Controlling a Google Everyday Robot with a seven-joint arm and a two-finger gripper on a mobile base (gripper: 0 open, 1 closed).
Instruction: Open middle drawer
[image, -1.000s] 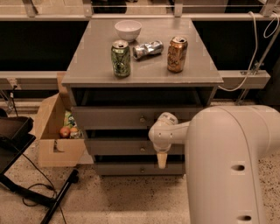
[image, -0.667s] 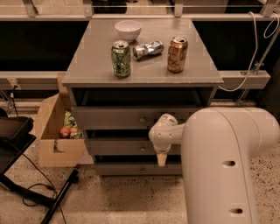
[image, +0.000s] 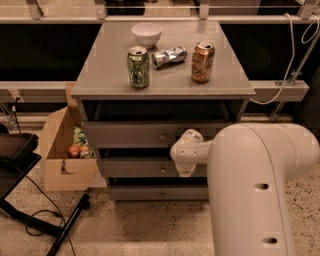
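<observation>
The grey cabinet (image: 100, 90) has three flat-fronted drawers stacked one above another, each with a small brass knob. The middle drawer (image: 132, 168) carries its knob (image: 163, 170) at the centre and its front looks pushed in. My gripper (image: 185, 172) hangs from the white wrist (image: 187, 149) right in front of this drawer. It sits just right of the knob and points downward. My large white arm (image: 260, 190) hides the right part of all three drawer fronts.
On the cabinet top stand a white bowl (image: 146, 34), a green can (image: 138, 66), a crushed silver can (image: 169, 56) and a brown can (image: 202, 61). A cardboard box (image: 62, 150) with items is on the floor at left, beside a black stand (image: 20, 165) and cables.
The white arm has swung a little to the left and fills slightly less of the right side. The gripper's tip sits slightly lower against the middle drawer front. The drawers have not moved.
</observation>
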